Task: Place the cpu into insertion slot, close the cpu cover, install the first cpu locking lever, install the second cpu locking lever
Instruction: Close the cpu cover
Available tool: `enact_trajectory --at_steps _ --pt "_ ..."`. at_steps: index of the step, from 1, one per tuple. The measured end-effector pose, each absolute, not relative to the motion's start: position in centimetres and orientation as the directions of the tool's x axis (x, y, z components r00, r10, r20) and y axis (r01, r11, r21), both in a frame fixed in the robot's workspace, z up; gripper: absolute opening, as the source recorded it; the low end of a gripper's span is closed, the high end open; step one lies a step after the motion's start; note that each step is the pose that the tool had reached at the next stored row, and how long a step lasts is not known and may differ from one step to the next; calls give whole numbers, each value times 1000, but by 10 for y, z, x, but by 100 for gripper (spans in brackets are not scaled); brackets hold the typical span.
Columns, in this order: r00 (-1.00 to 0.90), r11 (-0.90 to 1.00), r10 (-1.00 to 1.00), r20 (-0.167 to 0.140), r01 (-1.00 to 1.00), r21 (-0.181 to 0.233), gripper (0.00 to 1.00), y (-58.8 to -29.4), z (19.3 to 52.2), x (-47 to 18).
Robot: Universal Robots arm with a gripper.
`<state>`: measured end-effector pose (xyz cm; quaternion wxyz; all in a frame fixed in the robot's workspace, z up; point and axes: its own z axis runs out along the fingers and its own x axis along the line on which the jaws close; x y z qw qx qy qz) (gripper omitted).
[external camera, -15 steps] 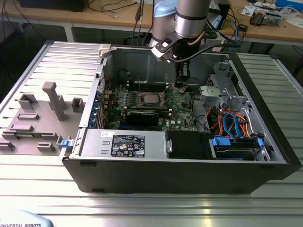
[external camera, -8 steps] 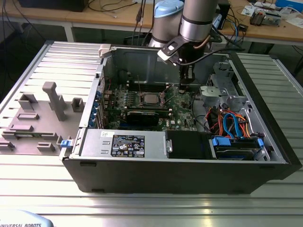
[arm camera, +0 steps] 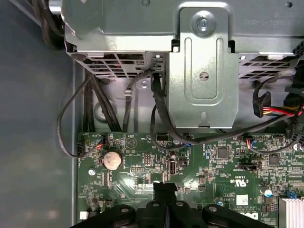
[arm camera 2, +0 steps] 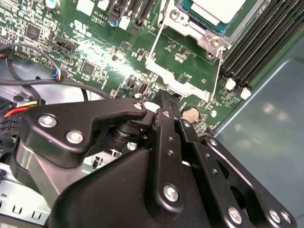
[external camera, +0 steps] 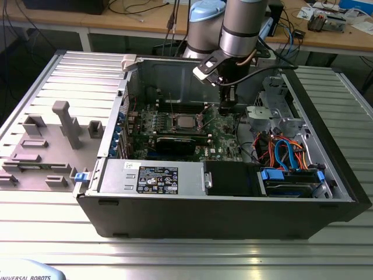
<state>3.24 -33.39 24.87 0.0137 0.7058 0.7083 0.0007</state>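
Exterior view: gripper [external camera: 226, 108] held near insertion slot [external camera: 173, 122]; jaws pressed together, nothing gripped; cpu [external camera: 186, 121] seated in insertion slot.

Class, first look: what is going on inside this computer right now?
A robot arm reaches into an open computer case. The cpu already sits in the insertion slot, and the cpu cover seems to lie down around it. The gripper hangs just over the green board beside the socket, fingers together, holding nothing.
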Motion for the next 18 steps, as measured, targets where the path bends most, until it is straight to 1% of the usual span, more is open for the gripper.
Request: enact_trajectory --at_steps 18 --pt "-5 5 1000 -18 1000 20 11 -334 248 25"
